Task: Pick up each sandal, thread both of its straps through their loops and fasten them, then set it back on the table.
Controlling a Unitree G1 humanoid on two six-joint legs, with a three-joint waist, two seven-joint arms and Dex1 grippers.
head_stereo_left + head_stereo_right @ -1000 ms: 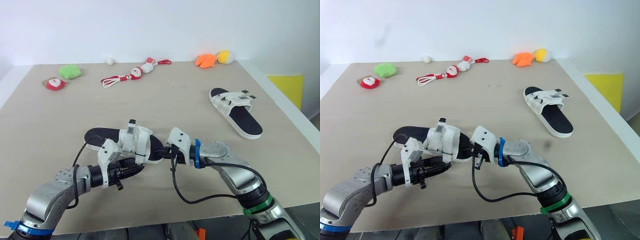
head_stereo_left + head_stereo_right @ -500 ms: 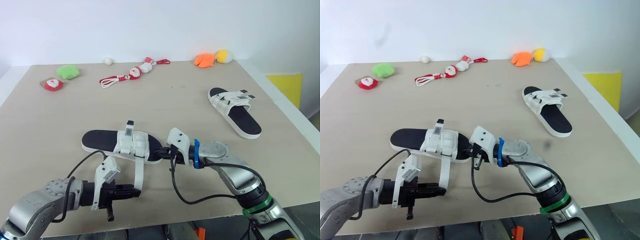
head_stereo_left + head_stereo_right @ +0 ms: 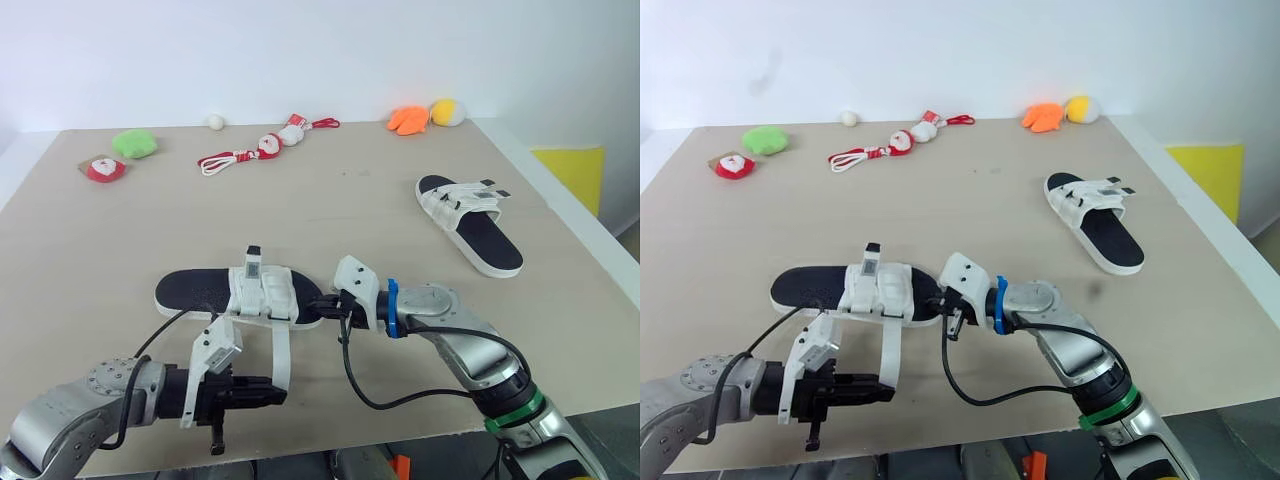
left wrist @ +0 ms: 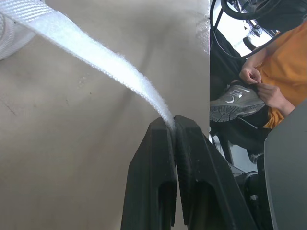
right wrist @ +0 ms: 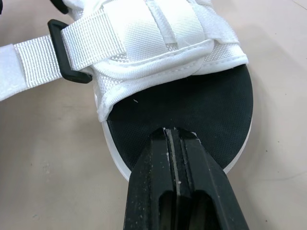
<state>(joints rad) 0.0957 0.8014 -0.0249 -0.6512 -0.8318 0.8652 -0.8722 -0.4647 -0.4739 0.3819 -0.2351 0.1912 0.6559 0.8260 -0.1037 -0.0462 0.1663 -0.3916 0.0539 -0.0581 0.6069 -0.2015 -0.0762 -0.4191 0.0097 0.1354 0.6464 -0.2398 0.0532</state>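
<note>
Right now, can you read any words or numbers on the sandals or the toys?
No text can be read anywhere.
The small tag on the near sandal: dark marks, too small to read.
The strap ends on the far sandal: too small to read.
The loose strap in the left gripper: blank.
The red toy: no words visible.

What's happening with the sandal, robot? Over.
Left gripper shut on strap, threaded through its loop. Right gripper shut on near sandal edge. Other sandal far right. Toys well clear.
</note>
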